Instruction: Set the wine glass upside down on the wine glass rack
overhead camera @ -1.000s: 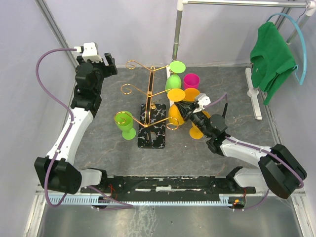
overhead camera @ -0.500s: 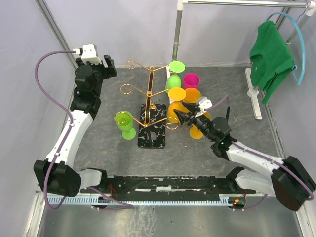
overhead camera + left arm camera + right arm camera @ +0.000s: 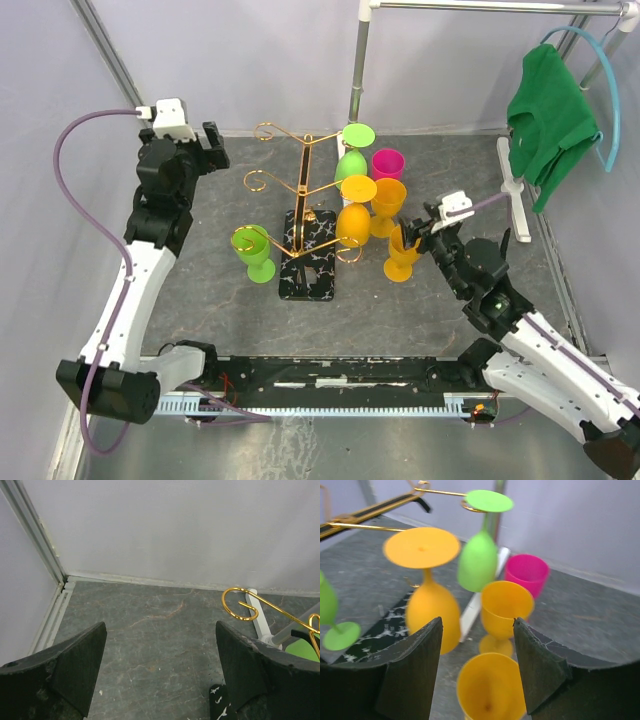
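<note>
The gold wine glass rack (image 3: 300,185) stands on its black marbled base (image 3: 312,268) mid-table. An orange wine glass (image 3: 352,222) hangs upside down from a right arm of the rack, and it also shows in the right wrist view (image 3: 432,612). A green glass (image 3: 349,163) hangs upside down behind it. My right gripper (image 3: 420,236) is open and empty, off to the right of the rack. In the right wrist view (image 3: 477,621) an upright orange glass (image 3: 490,687) stands low between its fingers. My left gripper (image 3: 207,146) is open and empty at the far left; its wrist view (image 3: 160,627) looks at bare table and a gold curl (image 3: 240,605).
A green glass (image 3: 256,250) stands upright left of the base. A second upright orange glass (image 3: 388,203) and a pink cup (image 3: 388,163) stand right of the rack. A white pole stand (image 3: 355,85) rises behind. A green cloth (image 3: 548,110) hangs at the far right.
My right gripper has drawn back to the right, away from the hanging orange glass, which stays on the rack. My left arm has shifted slightly left.
</note>
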Controlling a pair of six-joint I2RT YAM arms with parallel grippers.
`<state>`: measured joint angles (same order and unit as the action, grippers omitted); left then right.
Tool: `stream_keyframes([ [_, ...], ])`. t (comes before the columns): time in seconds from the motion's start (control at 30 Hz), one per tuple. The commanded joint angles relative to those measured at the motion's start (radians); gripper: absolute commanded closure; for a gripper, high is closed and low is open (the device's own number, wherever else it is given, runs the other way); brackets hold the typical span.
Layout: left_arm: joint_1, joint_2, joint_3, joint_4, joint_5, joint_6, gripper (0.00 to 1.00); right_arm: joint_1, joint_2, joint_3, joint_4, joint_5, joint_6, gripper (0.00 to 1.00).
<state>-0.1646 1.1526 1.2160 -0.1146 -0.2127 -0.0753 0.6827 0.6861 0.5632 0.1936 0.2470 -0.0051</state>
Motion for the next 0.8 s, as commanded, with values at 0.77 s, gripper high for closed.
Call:
stream_keyframes([
  [0.77, 0.002, -0.194, -0.259, -0.567, 0.283, -0.236, 0.01, 0.003, 0.56, 0.968, -0.536, 0.32, 0.134, 0.3],
])
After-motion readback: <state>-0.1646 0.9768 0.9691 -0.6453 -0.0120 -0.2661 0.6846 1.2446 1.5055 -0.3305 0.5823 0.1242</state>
